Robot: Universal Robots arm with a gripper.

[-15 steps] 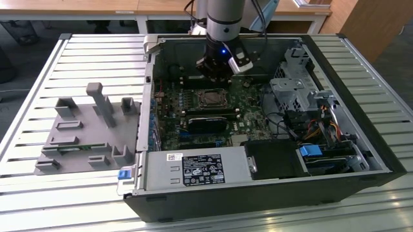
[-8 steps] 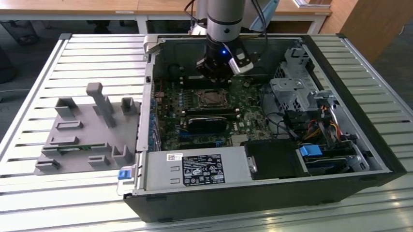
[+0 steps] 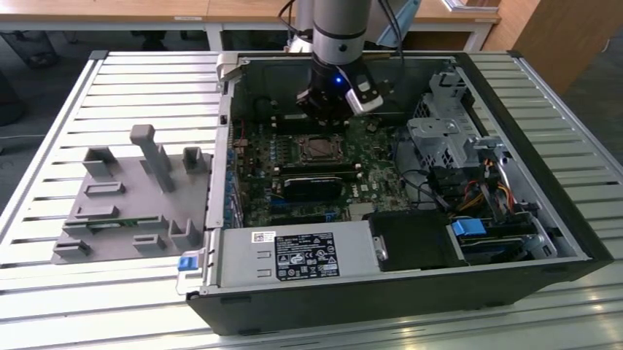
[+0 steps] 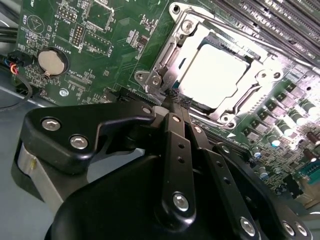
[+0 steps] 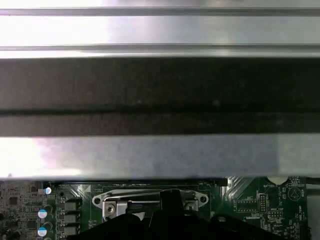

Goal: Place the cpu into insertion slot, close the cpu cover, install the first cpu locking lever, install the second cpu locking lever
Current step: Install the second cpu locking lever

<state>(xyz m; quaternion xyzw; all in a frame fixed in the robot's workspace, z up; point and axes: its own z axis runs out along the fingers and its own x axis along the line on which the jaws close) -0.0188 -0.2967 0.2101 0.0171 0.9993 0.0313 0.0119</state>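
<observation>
The cpu [image 4: 215, 75] lies flat in the insertion slot [image 4: 145, 77], silvery face up. The cpu cover [image 4: 260, 62] is down around it as a silver frame. My gripper [image 4: 178, 98] is shut, with its black fingertips together at the slot's near edge. Next to them a thin metal lever [image 4: 161, 62] runs along the slot's side; whether they touch it I cannot tell. In the exterior view the gripper [image 3: 328, 113] hangs inside the open computer case just behind the insertion slot [image 3: 319, 149]. In the first wrist view the slot's frame [image 5: 115, 201] shows beside the dark gripper body.
A black graphics card [image 3: 316, 186] lies just in front of the slot, and a power supply [image 3: 292, 257] is nearer still. A drive cage and cables [image 3: 443, 138] fill the exterior view's right. A grey fixture [image 3: 136, 193] stands on the slatted table. The case wall [image 5: 160, 95] rises close behind.
</observation>
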